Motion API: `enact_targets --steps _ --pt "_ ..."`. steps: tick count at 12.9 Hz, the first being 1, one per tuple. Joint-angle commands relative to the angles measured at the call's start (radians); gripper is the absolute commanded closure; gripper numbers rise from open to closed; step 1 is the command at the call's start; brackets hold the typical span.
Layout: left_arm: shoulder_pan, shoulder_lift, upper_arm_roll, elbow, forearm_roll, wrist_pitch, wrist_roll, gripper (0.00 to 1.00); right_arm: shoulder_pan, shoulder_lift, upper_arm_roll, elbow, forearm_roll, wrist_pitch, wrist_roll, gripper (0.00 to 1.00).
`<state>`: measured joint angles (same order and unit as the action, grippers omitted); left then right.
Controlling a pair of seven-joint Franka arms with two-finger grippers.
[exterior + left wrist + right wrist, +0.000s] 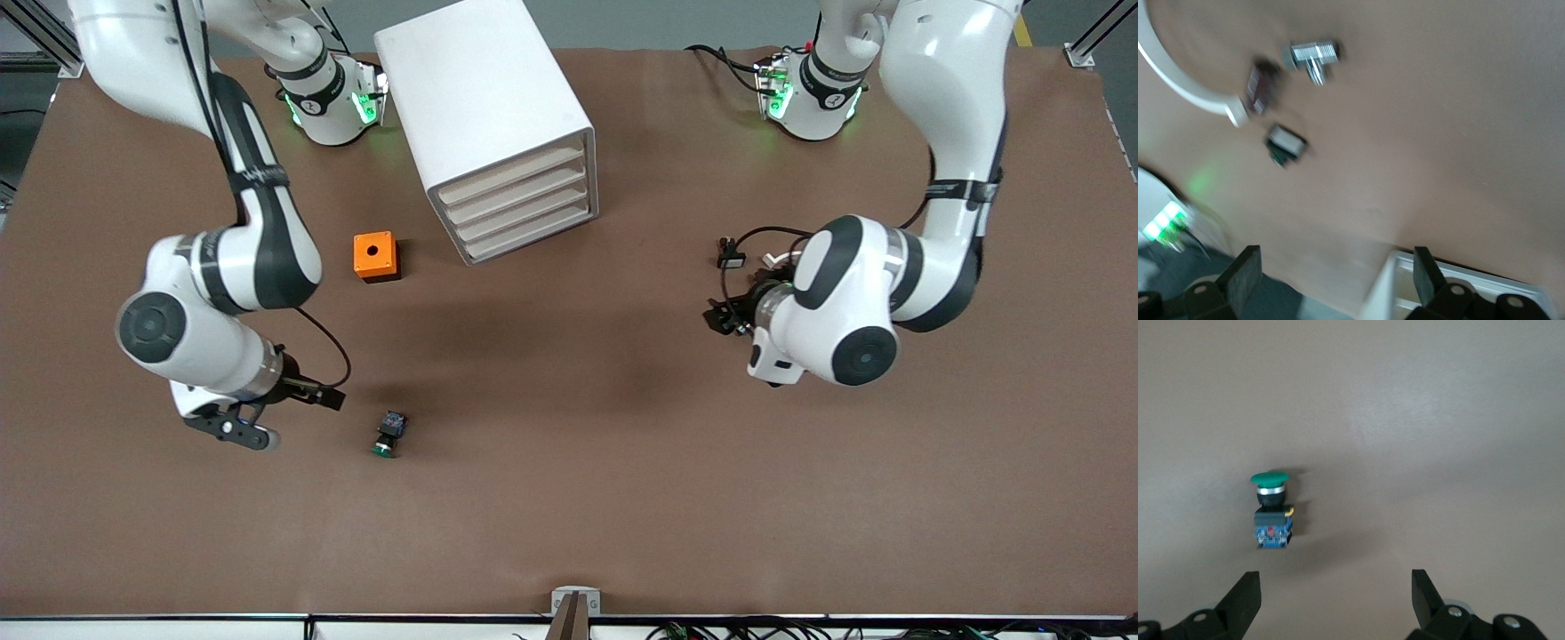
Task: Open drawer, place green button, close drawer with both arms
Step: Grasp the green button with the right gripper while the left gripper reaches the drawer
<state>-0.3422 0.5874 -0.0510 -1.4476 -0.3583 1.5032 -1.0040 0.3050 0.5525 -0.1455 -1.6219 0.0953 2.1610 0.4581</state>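
Observation:
The button (389,433) lies on its side on the brown table, green cap toward the front camera; it also shows in the right wrist view (1271,513). My right gripper (240,431) hovers high beside it, toward the right arm's end of the table. It is open and empty (1333,600), with the button just ahead of one finger. The white cabinet (484,98) stands farther from the camera, all its drawers (524,209) shut. My left gripper (722,318) is open and empty (1335,280) over the table toward the left arm's end.
An orange box with a hole (376,256) sits beside the cabinet. A black switch with a white face (731,260) (1286,145) lies by my left gripper. The left wrist view also shows a chrome fitting (1313,57) and a small dark part (1259,88).

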Motion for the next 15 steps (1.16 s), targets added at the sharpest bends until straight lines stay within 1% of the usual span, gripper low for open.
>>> enact_targets --steps 1,3,6,7,9,11,13,14,15 --pt "-0.035 0.107 0.005 0.108 -0.123 -0.012 -0.248 0.00 0.049 0.088 -0.009 0.022 0.012 0.077 0.069 0.00" --pt "-0.055 0.144 0.003 0.144 -0.213 -0.012 -0.431 0.00 0.069 0.124 -0.009 0.023 0.014 0.103 0.073 0.00" --pt "-0.087 0.199 0.002 0.147 -0.348 -0.012 -0.617 0.00 0.100 0.159 -0.009 0.024 0.026 0.161 0.131 0.00" --pt "-0.095 0.224 0.002 0.145 -0.408 -0.012 -0.690 0.00 0.108 0.171 -0.009 0.028 0.027 0.180 0.131 0.00" --pt "-0.098 0.265 0.002 0.145 -0.491 -0.012 -0.831 0.00 0.108 0.199 -0.009 0.039 0.023 0.195 0.131 0.00" --pt "-0.113 0.305 0.002 0.145 -0.557 -0.012 -0.957 0.00 0.108 0.228 -0.009 0.060 0.023 0.197 0.136 0.00" --pt "-0.136 0.336 0.000 0.145 -0.603 -0.012 -1.024 0.00 0.108 0.247 -0.009 0.066 0.020 0.209 0.152 0.01" --pt "-0.146 0.348 -0.001 0.145 -0.617 -0.014 -1.048 0.01 0.108 0.254 -0.009 0.068 0.018 0.212 0.152 0.03" --pt "-0.156 0.360 -0.001 0.145 -0.622 -0.018 -1.058 0.04 0.108 0.262 -0.009 0.073 0.020 0.223 0.152 0.06"
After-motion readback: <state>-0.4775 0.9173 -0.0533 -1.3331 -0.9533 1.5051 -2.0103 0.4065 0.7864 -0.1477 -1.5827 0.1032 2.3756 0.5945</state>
